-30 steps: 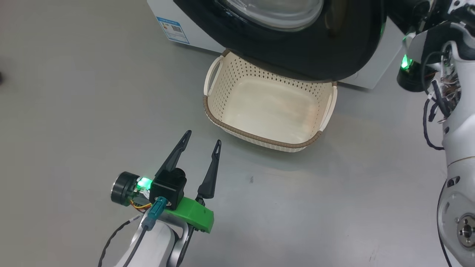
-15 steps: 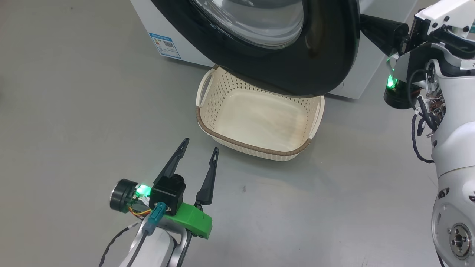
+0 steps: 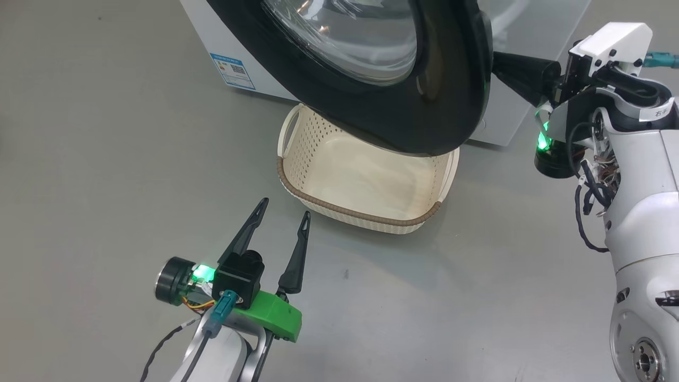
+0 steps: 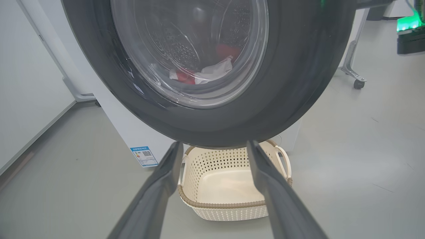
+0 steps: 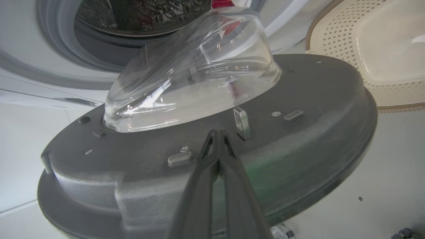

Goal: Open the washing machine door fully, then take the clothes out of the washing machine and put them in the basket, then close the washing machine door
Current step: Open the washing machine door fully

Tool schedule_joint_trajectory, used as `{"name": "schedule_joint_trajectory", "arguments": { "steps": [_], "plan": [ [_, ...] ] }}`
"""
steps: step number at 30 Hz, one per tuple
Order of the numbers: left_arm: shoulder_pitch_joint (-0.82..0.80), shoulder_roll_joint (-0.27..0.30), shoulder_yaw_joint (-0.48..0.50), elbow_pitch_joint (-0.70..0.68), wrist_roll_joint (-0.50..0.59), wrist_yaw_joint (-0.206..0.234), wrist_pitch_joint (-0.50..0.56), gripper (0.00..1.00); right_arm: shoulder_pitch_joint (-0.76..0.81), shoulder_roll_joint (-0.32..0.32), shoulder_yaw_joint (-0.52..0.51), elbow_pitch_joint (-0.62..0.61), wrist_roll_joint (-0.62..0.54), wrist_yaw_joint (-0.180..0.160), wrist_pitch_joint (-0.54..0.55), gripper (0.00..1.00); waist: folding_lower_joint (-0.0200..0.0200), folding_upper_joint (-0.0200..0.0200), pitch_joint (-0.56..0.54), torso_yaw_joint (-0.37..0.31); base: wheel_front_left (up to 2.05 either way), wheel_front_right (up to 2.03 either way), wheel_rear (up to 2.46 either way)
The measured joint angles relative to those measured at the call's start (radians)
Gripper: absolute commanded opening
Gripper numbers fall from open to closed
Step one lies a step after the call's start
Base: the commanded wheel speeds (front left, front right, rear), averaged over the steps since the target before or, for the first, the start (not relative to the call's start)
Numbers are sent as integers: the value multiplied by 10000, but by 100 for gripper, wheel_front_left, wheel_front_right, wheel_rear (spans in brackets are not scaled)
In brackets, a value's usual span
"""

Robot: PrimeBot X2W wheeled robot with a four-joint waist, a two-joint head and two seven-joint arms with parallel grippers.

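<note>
The door (image 3: pixel 403 116) stands partly open, swung out from the machine (image 4: pixel 126 126); its black frame hangs over the far part of the basket (image 3: pixel 360 215). The basket sits on the floor (image 3: pixel 106 159) just in front of the machine, under the door's lower edge. The clothes (image 4: pixel 206 71) lie inside the drum; in the left wrist view they are seen through the door glass, red pieces with a white piece between them.

The right tool (image 5: pixel 218 134) has its two fingers pressed together with nothing between them; the tips are at the grey inner face of the door, just beside a small metal latch, below the glass bowl. In the head view these fingers reach behind the right edge of the door.

The left tool (image 3: pixel 285 208) has its fingers spread wide and it holds nothing; it hangs above the floor, near the basket's front left corner but apart from it, and the fingers point toward the basket and the door.
</note>
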Motion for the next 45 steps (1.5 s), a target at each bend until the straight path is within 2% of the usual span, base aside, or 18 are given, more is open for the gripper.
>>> {"name": "schedule_joint_trajectory", "arguments": {
  "steps": [11,18,22,28,29,30,31,32,34,38,45],
  "plan": [
    [127,0,42,2,79,0,0,100,454,48,696,-257,759,0,499,0,0,0,-164,-9,0,0,0],
    [157,0,46,29,79,0,0,100,607,77,802,-552,943,35,176,0,0,0,-253,-4,0,0,0],
    [252,2,180,113,121,0,0,100,845,128,788,-673,362,447,-763,0,0,0,-406,-30,0,0,0],
    [430,12,353,161,163,0,0,100,1202,-263,1361,-1127,-1112,1595,-2038,0,0,0,-728,-151,0,0,0],
    [462,15,401,165,163,0,0,100,1317,-288,1377,-1164,-1221,1735,-2226,0,0,0,-793,-178,0,0,0],
    [462,15,401,165,163,0,0,100,1317,-288,1377,-1164,-1221,1735,-2226,0,0,0,-793,-178,0,0,0],
    [563,36,510,186,163,0,0,100,1609,-303,1429,-1260,-1396,2061,-2558,0,0,0,-936,-241,0,0,0],
    [563,36,510,186,163,0,0,100,1609,-303,1429,-1260,-1396,2061,-2558,0,0,0,-936,-241,0,0,0],
    [674,77,577,222,163,0,0,100,1919,-368,1641,-1377,-1789,2389,-2892,0,0,0,-1096,-313,0,0,0],
    [901,138,746,263,161,0,0,100,2601,-608,2092,-1720,-2614,2556,-3613,0,0,0,-1447,-477,0,0,0],
    [1413,278,1225,268,127,0,2,100,3800,-855,3135,-2660,-4236,2558,-5079,0,0,0,-2088,-839,0,0,0]
  ]
}}
